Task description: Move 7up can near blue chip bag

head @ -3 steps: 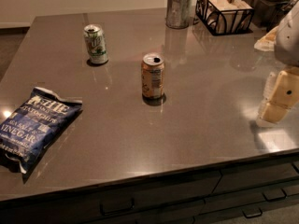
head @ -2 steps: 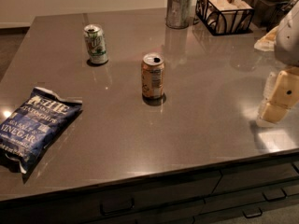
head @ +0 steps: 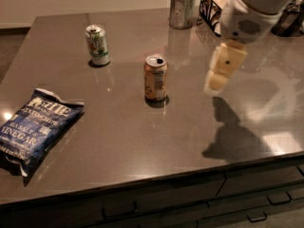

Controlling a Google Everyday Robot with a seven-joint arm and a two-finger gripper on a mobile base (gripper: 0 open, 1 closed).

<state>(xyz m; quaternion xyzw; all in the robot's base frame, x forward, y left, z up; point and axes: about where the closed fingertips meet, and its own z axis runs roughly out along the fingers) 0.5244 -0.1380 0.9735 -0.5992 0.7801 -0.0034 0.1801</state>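
The cream-coloured claw (head: 217, 80) hangs above the right half of the dark grey, glossy worktop (head: 124, 141). A second ago it was out at the right edge; it has since swung leftward. It is open, and it holds nothing. The small green-and-white 7up can (head: 98, 44) stands upright at the far left, unmoved and well apart from the claw. The dark blue crinkled chip bag with white "VINEGAR" lettering (head: 35, 127) lies flat at the near left edge, in the same place as before. Between the 7up can and the claw stands a tan-gold can (head: 156, 78), also unmoved.
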